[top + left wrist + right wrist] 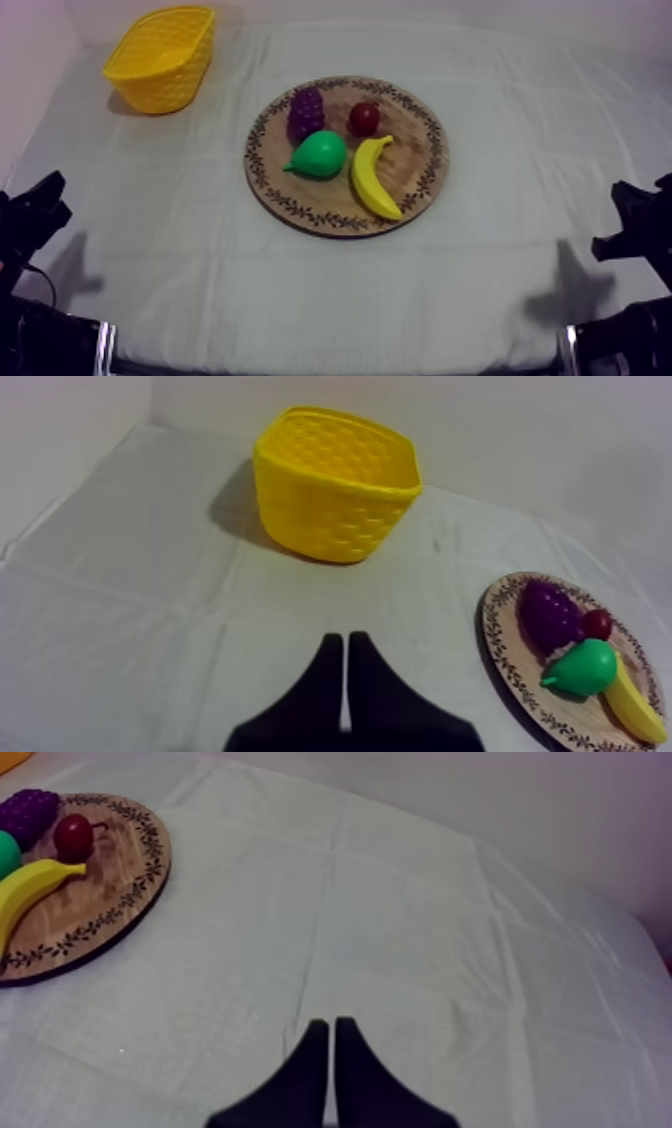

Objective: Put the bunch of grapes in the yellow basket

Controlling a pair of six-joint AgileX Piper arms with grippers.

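Reach not begun: grapes (pixel 305 112) on the board (pixel 415 165) at centre frame, basket (pixel 165 85) upper left. Left gripper (pixel 345 640) and right gripper (pixel 331 1023) rest closed, empty. Next, the left should open over the grapes.

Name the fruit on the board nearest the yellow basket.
The purple bunch of grapes, at the board's edge toward the basket; pear, small red fruit, banana lie farther.

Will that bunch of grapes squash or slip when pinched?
Probably stiff: the bunch of grapes looks like one moulded toy. Its bumpy surface should help grip. It lies close beside the pear, so that may shift.
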